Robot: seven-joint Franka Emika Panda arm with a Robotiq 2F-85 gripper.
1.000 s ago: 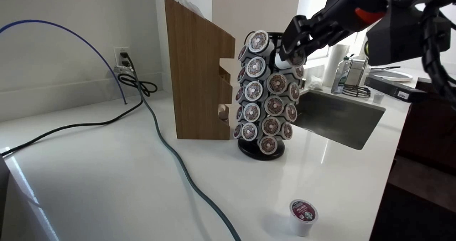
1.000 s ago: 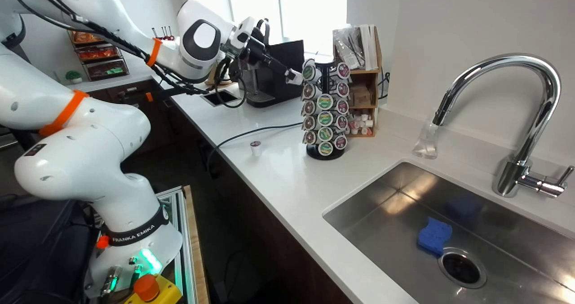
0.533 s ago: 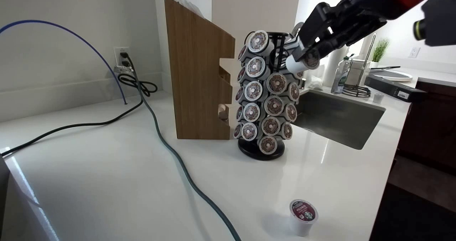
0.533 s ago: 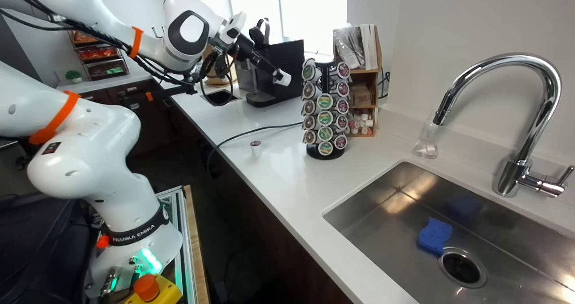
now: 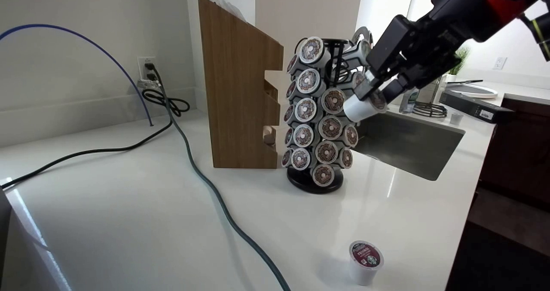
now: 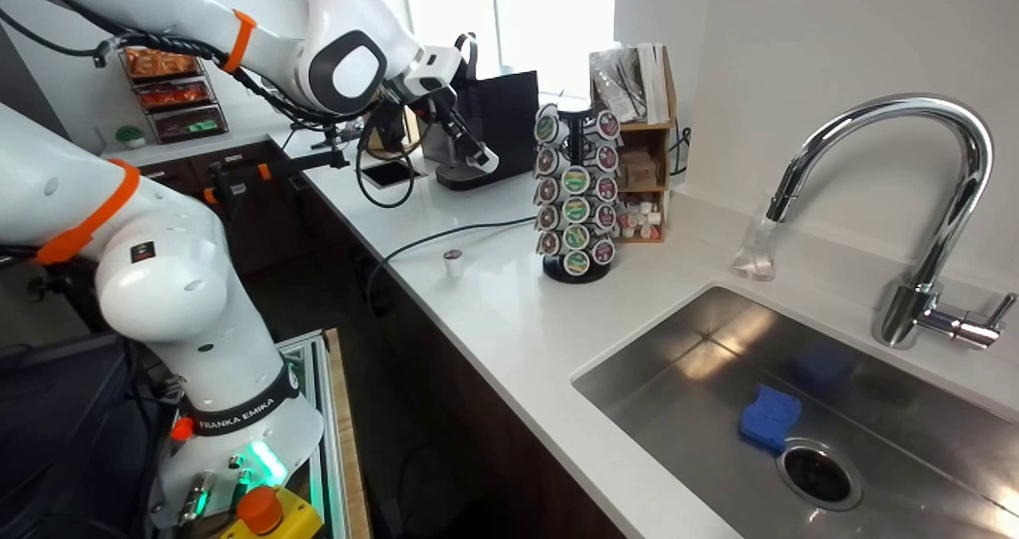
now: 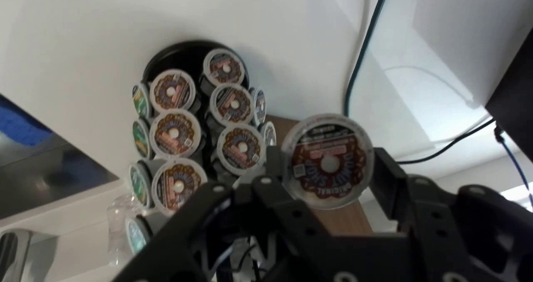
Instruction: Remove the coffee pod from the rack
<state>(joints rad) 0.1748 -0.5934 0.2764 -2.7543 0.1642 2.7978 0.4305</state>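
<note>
White-sided, maroon-lidded round coffee pod point(image 7: 329, 161) hung tilted over the glossy white bench point(image 5: 129, 222), pinched by the black two-fingered end effector point(image 5: 378, 94). In an exterior view, clear air separated pod from black wire carousel rack point(image 6: 576, 142). Rack stood upright, loaded with round lidded pods point(image 5: 332, 101), near a brown wooden block point(image 5: 240, 93). Second maroon-lidded white cup point(image 5: 365, 263) stood upright on the bench.

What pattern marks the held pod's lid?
A reddish-brown donut print covers the lid; clearest in wrist view.
</note>
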